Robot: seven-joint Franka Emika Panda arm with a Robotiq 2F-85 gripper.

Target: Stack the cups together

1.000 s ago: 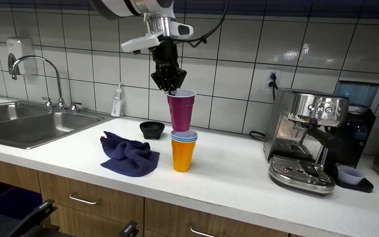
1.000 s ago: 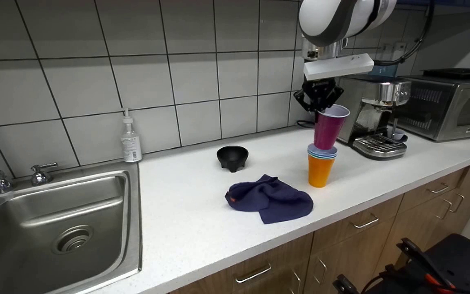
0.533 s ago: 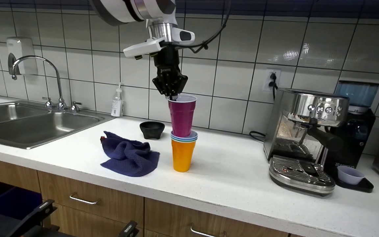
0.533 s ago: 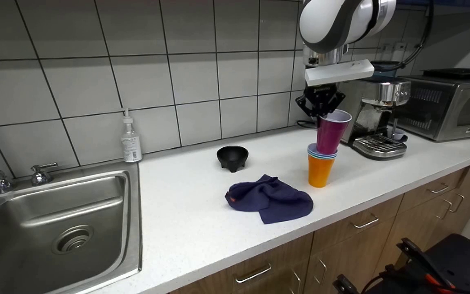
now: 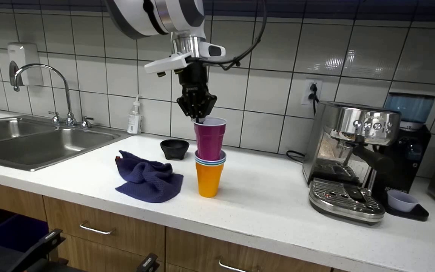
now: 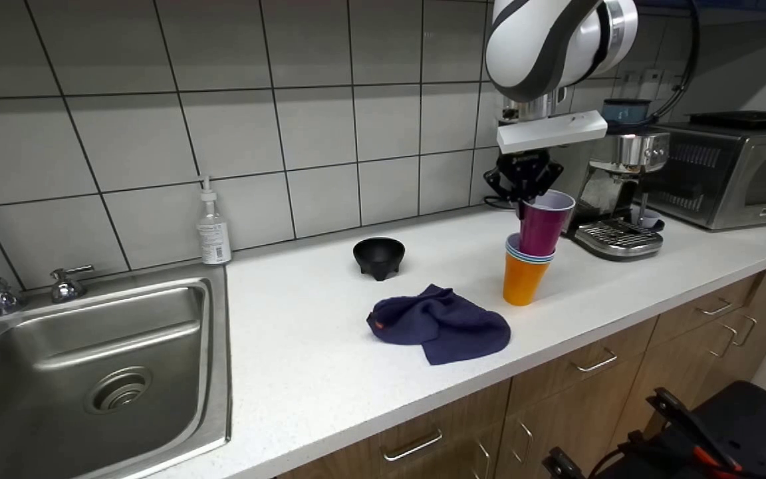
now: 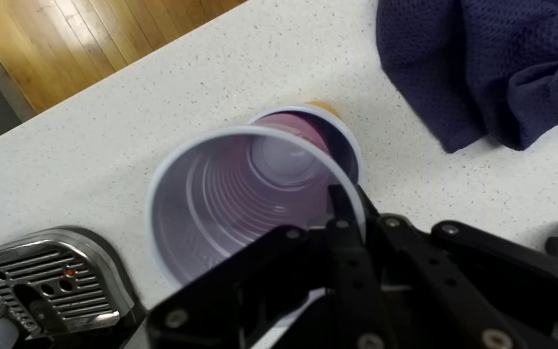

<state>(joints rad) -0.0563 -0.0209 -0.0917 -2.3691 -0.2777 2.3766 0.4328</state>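
Observation:
The magenta cup (image 5: 209,138) is held by its rim, with its lower end inside the top of the cup stack. My gripper (image 5: 199,120) is shut on the rim, one finger inside and one outside, as the wrist view (image 7: 354,206) shows. The magenta cup leans slightly in an exterior view (image 6: 544,226). The orange cup (image 5: 208,179) stands on the counter beneath it. Thin blue and green rims (image 5: 210,163) show at its top; the rest of those cups is hidden inside. The orange cup tilts slightly in an exterior view (image 6: 522,283).
A dark blue cloth (image 5: 147,179) lies beside the stack on the white counter (image 5: 263,204). A small black bowl (image 5: 175,149) stands behind the cloth. A coffee machine (image 5: 347,196) is on one side, the steel sink (image 5: 47,160) on the other. A soap bottle (image 5: 134,119) stands by the wall.
My gripper has moved down with the magenta cup, which now sits deeper in the stack. The stack's rim has shifted slightly, and the orange cup leans a little more.

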